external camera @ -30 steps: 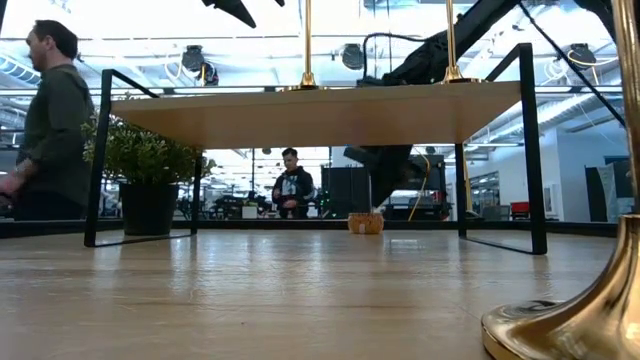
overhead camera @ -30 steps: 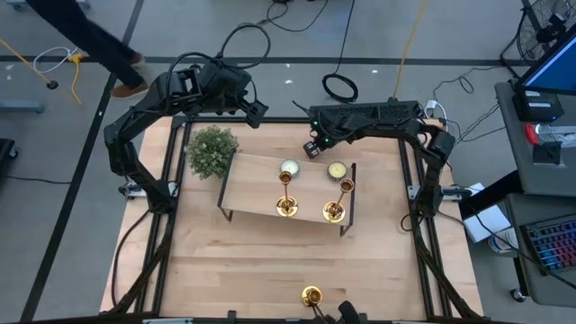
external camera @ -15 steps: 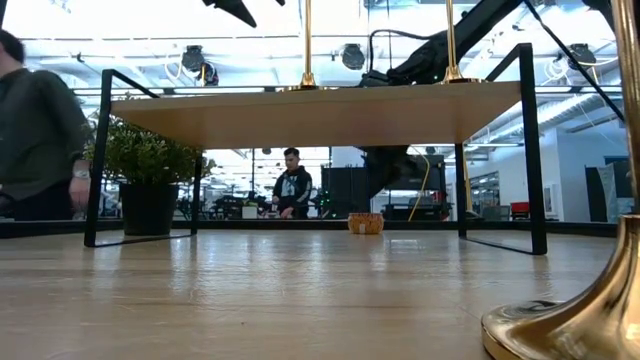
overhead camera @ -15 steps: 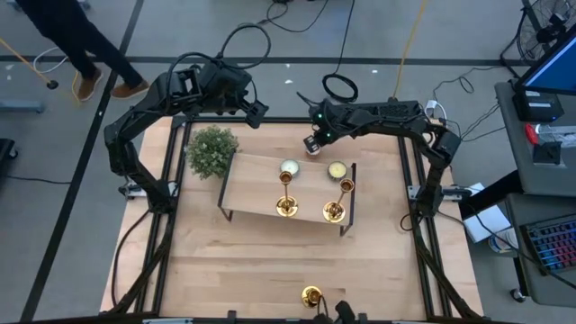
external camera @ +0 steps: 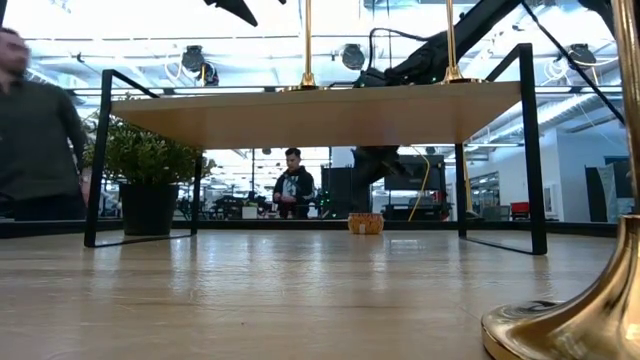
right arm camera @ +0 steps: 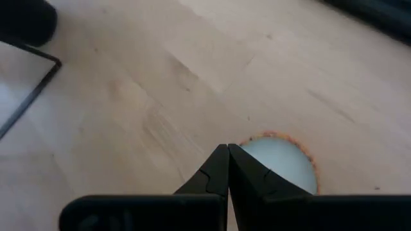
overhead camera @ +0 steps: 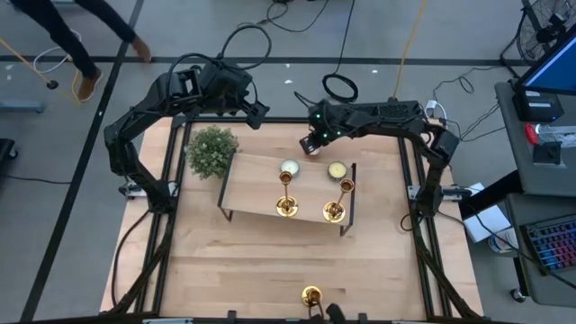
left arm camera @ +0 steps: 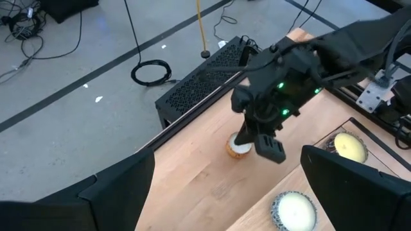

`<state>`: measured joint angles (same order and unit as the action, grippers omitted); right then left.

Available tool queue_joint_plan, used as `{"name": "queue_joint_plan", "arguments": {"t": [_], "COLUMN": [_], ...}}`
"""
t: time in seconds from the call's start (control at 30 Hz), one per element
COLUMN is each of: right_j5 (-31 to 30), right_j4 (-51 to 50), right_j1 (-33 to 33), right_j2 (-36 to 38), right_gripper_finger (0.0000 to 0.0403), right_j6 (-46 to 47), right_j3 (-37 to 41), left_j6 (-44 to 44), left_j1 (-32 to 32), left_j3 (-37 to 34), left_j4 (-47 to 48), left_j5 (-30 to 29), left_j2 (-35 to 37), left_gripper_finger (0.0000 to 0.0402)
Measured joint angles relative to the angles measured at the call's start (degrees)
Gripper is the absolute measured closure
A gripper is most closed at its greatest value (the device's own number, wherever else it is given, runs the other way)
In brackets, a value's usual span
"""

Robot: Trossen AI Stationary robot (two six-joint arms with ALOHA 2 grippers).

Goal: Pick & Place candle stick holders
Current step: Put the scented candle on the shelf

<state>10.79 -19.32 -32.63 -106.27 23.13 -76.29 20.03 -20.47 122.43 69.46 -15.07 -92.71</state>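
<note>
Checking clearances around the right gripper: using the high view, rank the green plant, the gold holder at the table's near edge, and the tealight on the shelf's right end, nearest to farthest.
From the right gripper:
1. Tealight, right end of the shelf.
2. Green plant, off the shelf's left end.
3. Gold holder, alone at the table's near edge.

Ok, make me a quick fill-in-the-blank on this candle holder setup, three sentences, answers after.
1. On the small raised shelf stand ___ gold candle holders.
2. The potted plant sits beside the shelf on the ___ arm's side.
3. The right pincer is ___, above a small round candle.

Answers: two; left; shut
</note>
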Motion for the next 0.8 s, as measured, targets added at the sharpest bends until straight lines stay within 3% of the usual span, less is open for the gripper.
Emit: {"name": "queue_joint_plan", "arguments": {"t": [0.8], "right_j5": [-0.35], "right_j4": [1.87], "right_j1": [2.55], "right_j2": [-3.07], "right_gripper_finger": [0.0403], "right_j6": [-0.86], "right_j3": [0.04], "left_j6": [1.07], "left_j1": [0.84], "left_j3": [0.0], "left_j4": [-0.29], "left_j5": [-0.04], "left_j2": [0.01], "left_gripper_finger": [0.0005]}}
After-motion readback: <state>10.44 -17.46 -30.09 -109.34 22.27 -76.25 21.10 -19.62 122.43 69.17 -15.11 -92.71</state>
